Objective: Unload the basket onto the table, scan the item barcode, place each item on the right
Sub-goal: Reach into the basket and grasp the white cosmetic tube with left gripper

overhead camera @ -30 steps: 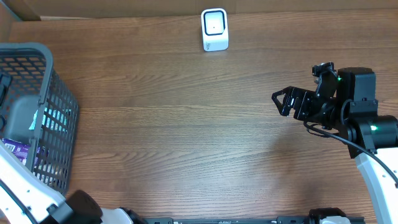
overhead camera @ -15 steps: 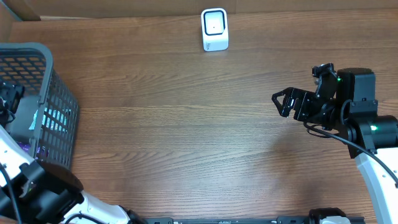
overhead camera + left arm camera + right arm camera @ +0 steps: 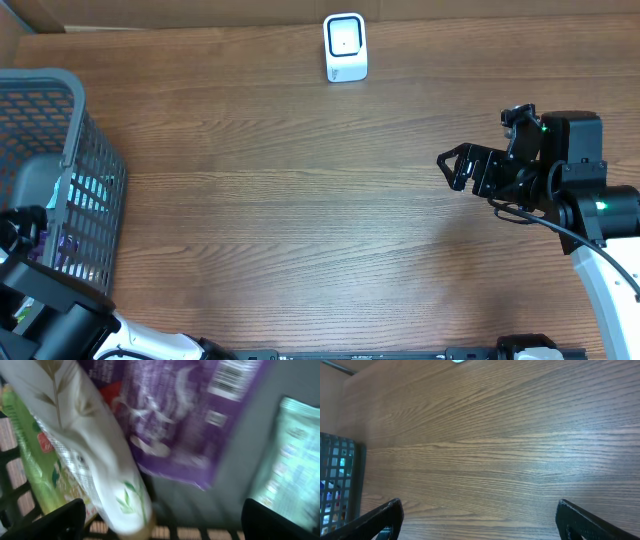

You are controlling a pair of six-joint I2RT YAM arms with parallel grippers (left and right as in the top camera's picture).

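Pick step: left tool (image 3: 167, 522) sits in the basket (image 3: 60, 110) at the desk's left edge, jaws wide and empty. Next it must close on one packet and carry it to the scanner (image 3: 345, 46) at the far edge. White packet (image 3: 95, 460) lies just ahead between the fingers, with the purple packet (image 3: 185, 415) barcode-up beyond; right tool (image 3: 448, 168) hovers wide and empty near the right edge.

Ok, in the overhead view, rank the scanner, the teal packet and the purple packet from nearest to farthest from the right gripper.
From the right gripper:
1. Scanner, top middle of the view.
2. Teal packet, inside the basket at far left.
3. Purple packet, same basket, lower and further left.
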